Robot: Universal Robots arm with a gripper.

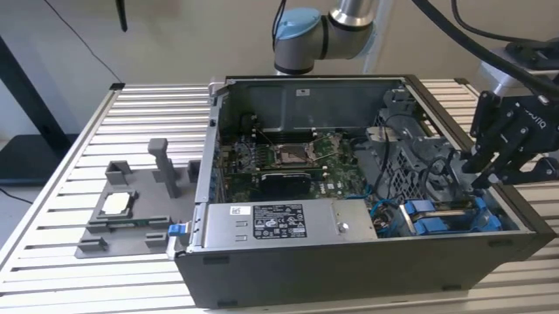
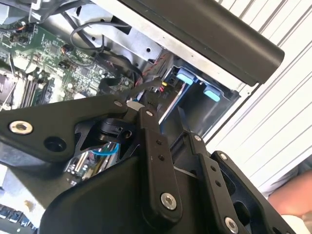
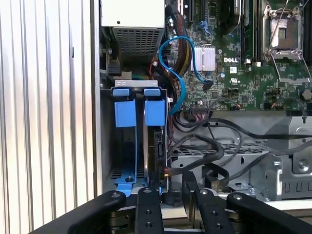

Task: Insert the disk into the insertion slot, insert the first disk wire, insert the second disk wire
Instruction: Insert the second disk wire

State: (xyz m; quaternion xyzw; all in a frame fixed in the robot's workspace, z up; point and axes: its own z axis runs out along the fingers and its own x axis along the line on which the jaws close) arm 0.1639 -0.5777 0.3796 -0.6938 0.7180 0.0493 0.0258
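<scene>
The insertion slot (image 1: 447, 221), a dark perforated bay with blue clips (image 3: 139, 111), sits in the corner of the open case at the exterior view's right. The same slot (image 2: 195, 84) is also seen in the second wrist view. A dark disk (image 3: 157, 146) stands on edge inside it, next to the clips. My gripper (image 1: 483, 182) hangs just above the bay. Its black fingers (image 3: 148, 207) are part open beside the plug of a black disk wire (image 2: 132, 87) that carries red and yellow leads. Other black wires (image 3: 204, 146) loop beside the bay.
The grey labelled power-supply box (image 1: 271, 222) lies beside the bay. A blue cable (image 3: 181, 73) arcs over the motherboard (image 1: 288, 157). The case walls (image 1: 367, 268) enclose the bay closely. At the exterior view's left, a grey fixture (image 1: 131, 209) stands on the slatted table (image 1: 52, 196).
</scene>
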